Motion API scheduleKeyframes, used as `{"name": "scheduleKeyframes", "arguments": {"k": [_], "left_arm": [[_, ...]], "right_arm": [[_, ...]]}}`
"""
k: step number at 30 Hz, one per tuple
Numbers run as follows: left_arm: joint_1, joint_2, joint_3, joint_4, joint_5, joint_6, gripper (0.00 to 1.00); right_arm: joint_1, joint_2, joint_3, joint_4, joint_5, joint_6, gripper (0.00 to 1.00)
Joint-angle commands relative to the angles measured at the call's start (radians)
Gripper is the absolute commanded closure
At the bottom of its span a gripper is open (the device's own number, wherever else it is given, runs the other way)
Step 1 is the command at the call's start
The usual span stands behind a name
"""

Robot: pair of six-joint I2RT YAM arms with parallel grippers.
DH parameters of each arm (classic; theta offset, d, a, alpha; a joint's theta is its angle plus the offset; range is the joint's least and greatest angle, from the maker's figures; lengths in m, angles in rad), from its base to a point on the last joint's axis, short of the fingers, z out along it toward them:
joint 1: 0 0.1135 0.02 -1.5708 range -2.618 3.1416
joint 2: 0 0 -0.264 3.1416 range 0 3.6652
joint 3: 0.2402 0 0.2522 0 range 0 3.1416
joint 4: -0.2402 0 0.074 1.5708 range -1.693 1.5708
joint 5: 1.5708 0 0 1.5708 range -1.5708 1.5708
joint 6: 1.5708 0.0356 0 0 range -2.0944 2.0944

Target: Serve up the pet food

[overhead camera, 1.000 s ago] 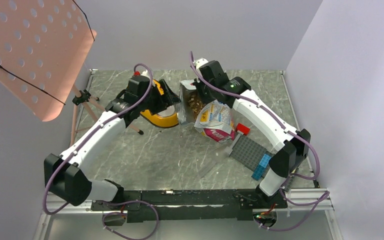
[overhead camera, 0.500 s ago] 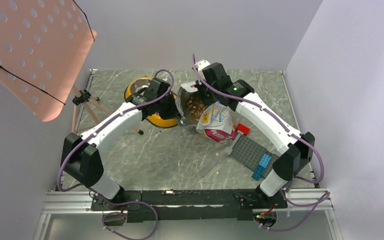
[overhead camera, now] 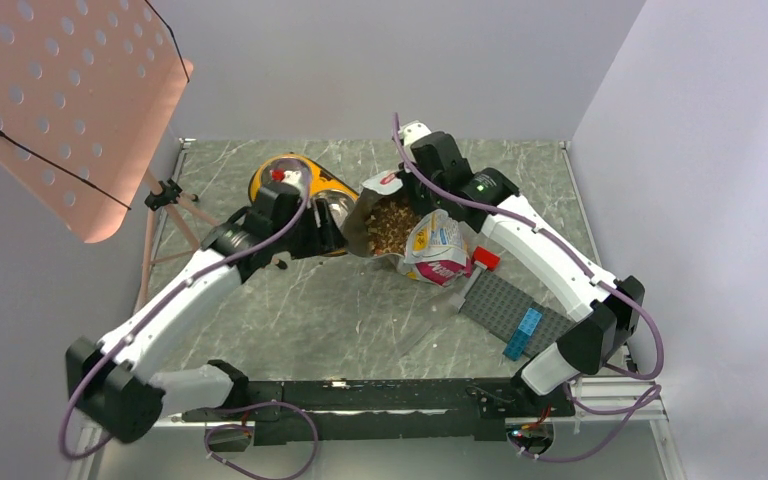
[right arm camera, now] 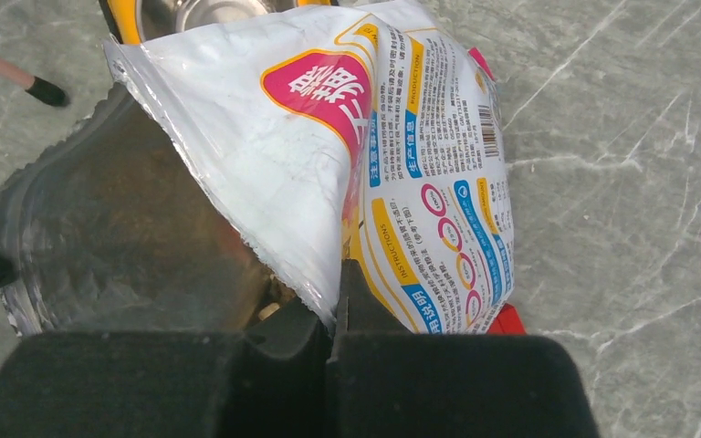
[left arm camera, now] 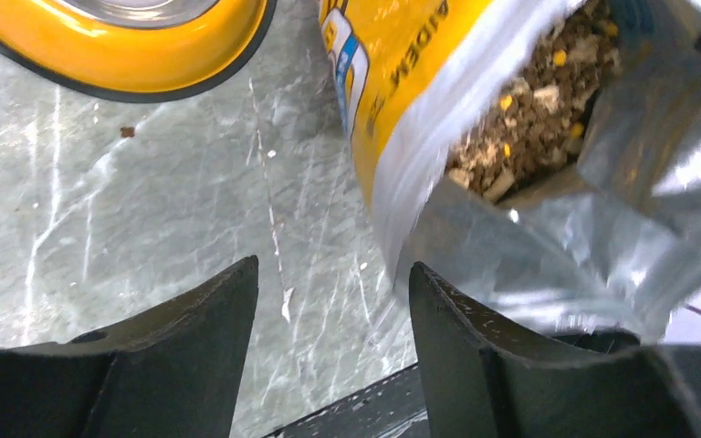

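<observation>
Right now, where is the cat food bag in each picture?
Top external: the bag is near the centre, mouth open, just right of the yellow bowl.
Left wrist: the bag fills the upper right, with kibble showing in its mouth.
Right wrist: the bag fills the middle, its edge pinched in the right gripper.
Shared landmark: the yellow bowl, next to the bag in every view.

Yellow double bowl [overhead camera: 260,182], upper centre, on grey marbled tabletop [overhead camera: 360,300]. Pink perforated stand panel [overhead camera: 70,100], upper left, on a tripod [overhead camera: 165,195]. Grey studded baseplate [overhead camera: 500,300], lower right, bearing blue bricks [overhead camera: 523,333]; red brick [overhead camera: 485,259] beside its upper edge.
</observation>
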Motion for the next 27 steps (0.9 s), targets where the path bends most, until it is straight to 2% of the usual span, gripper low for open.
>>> {"name": "scheduleKeyframes", "arguments": {"k": [1, 3, 5, 10, 13, 15, 17, 20, 24, 27], "left_arm": [[0.002, -0.249, -0.127, 0.088, -0.011, 0.090, 0.35], [-0.009, -0.370, -0.215, 0.148, 0.059, 0.137, 0.41], [-0.075, -0.441, -0.276, 0.180, 0.086, 0.185, 0.46], [-0.435, -0.434, -0.318, 0.172, -0.202, 0.268, 0.39], [-0.634, -0.326, -0.315, 0.267, -0.367, 0.345, 0.34], [-0.716, -0.210, -0.295, 0.335, -0.421, 0.398, 0.33], [-0.734, -0.092, -0.279, 0.378, -0.439, 0.403, 0.33], [-0.737, 0.064, -0.257, 0.462, -0.387, 0.443, 0.34], [-0.742, 0.189, -0.218, 0.510, -0.368, 0.465, 0.39], [-0.747, 0.268, -0.180, 0.518, -0.352, 0.464, 0.37]], "right_arm": [[-0.010, -0.064, 0.004, 0.002, -0.006, 0.074, 1.00], [-0.025, -0.064, 0.008, -0.002, -0.010, 0.094, 1.00], [-0.045, -0.064, 0.007, -0.001, -0.028, 0.116, 1.00], [-0.093, -0.083, 0.005, 0.019, -0.092, 0.158, 1.00], [-0.116, -0.094, 0.013, 0.017, -0.109, 0.178, 1.00], [-0.133, -0.105, 0.013, 0.021, -0.125, 0.187, 1.00], [-0.141, -0.122, 0.007, 0.023, -0.124, 0.189, 1.00], [-0.153, -0.145, -0.008, 0.019, -0.118, 0.192, 1.00], [-0.165, -0.174, -0.038, 0.016, -0.116, 0.199, 1.00], [-0.170, -0.187, -0.055, 0.013, -0.112, 0.197, 1.00]]}}
